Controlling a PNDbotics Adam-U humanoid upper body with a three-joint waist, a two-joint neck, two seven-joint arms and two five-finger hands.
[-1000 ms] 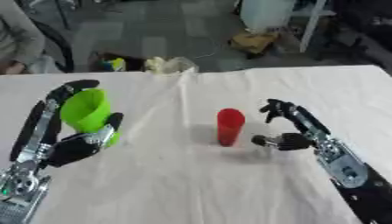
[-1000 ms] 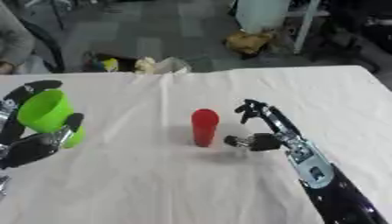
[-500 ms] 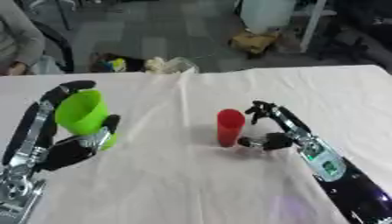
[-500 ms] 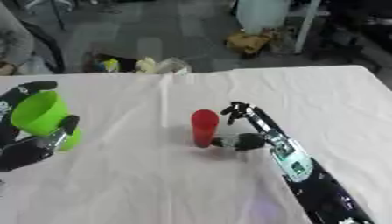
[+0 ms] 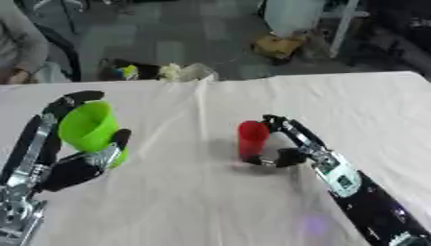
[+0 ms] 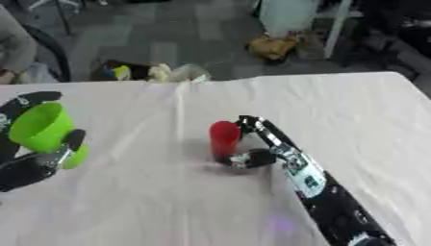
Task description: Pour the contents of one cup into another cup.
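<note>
A lime green cup (image 5: 87,127) is held above the table at the left, tilted a little, with my left hand (image 5: 74,161) shut on it, fingers curled over its rim and thumb at its side. A red cup (image 5: 252,139) stands upright on the white tablecloth (image 5: 202,202) near the middle. My right hand (image 5: 289,149) is right against the red cup, fingers curved round its right side and thumb near its base; whether they press on it I cannot make out.
The far table edge runs across the top, with floor clutter (image 5: 156,71) and a seated person's sleeve (image 5: 21,53) beyond it. The cloth has a long fold (image 5: 204,103) running from the far edge toward the middle.
My right hand has moved left from beside the red cup and its fingers now wrap its side. The green cup in my left hand has stayed about where it was.
</note>
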